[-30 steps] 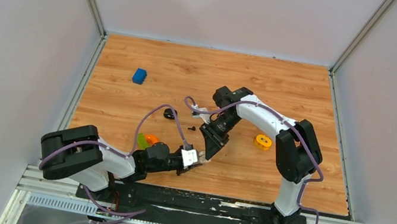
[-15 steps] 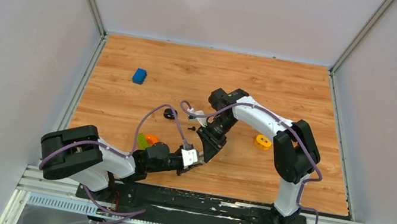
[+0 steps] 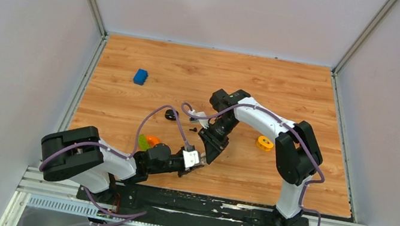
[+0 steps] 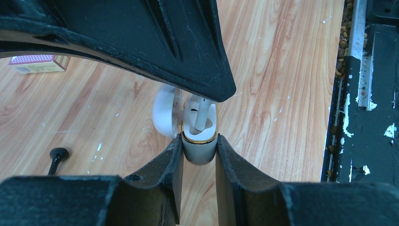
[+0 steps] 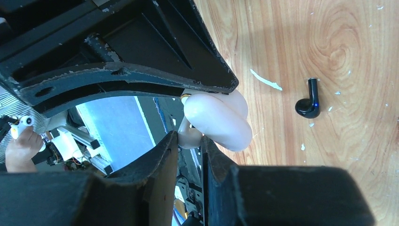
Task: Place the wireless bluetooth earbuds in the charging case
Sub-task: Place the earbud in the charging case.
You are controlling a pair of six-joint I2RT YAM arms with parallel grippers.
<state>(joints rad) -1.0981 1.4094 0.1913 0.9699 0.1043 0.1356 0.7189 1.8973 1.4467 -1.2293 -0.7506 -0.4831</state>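
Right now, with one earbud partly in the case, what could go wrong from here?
1. The left pincer clamps only the lower half of the open charging case; the right pincer pushing down could tip or slide it.
2. The first earbud looks slanted in its socket and may jam or spring out on release.
3. The second earbud lies loose on the table close by and could get knocked away.
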